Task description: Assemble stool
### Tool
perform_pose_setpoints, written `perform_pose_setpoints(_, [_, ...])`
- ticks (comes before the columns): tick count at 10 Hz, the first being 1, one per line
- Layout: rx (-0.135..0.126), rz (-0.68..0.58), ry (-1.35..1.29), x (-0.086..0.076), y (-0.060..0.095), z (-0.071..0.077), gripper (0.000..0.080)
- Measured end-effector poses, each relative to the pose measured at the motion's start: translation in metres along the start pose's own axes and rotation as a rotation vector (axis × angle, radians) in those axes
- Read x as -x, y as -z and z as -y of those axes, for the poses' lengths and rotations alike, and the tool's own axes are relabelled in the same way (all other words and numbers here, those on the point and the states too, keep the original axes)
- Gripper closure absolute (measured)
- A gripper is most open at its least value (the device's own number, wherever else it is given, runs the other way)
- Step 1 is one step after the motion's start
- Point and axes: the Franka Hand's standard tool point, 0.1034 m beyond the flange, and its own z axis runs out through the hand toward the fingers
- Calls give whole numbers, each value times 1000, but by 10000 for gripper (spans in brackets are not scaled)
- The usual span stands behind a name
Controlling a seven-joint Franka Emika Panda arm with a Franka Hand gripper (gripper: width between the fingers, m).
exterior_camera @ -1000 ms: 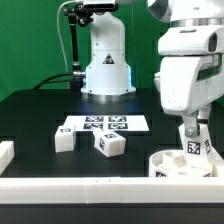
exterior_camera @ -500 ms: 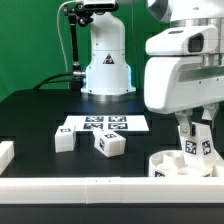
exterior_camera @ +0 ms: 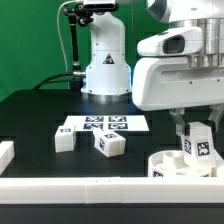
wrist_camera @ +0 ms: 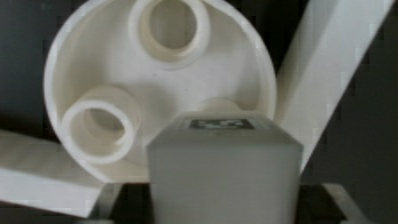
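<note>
Moved: arm housing (exterior_camera: 180, 75) is swinging toward the exterior view's left; the held leg (exterior_camera: 197, 148) is staying over the disc (exterior_camera: 165, 163).
Exterior view, legs: three are showing. Two loose legs (exterior_camera: 63, 141) (exterior_camera: 110, 145) are lying on the table (exterior_camera: 30, 120) near the marker board (exterior_camera: 105, 124).
Exterior view, gripper (exterior_camera: 197, 136): pinching the one upright held leg.
Wrist view, disc (wrist_camera: 196, 80): one, two round sockets showing.
Wrist view, held leg (wrist_camera: 222, 165): one, sitting just beside the nearer socket.
</note>
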Motion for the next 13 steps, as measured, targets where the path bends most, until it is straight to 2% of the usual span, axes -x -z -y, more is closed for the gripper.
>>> perform_pose_setpoints(4, [-11, 1, -419, -1, 0, 6, 459])
perform_pose_setpoints(6, [-8, 7, -596, 0, 1, 12, 459])
perform_pose_setpoints(12, [-28, 15, -974, 0, 1, 15, 459])
perform_pose_setpoints(13, [-39, 21, -1090, -1, 1, 16, 459])
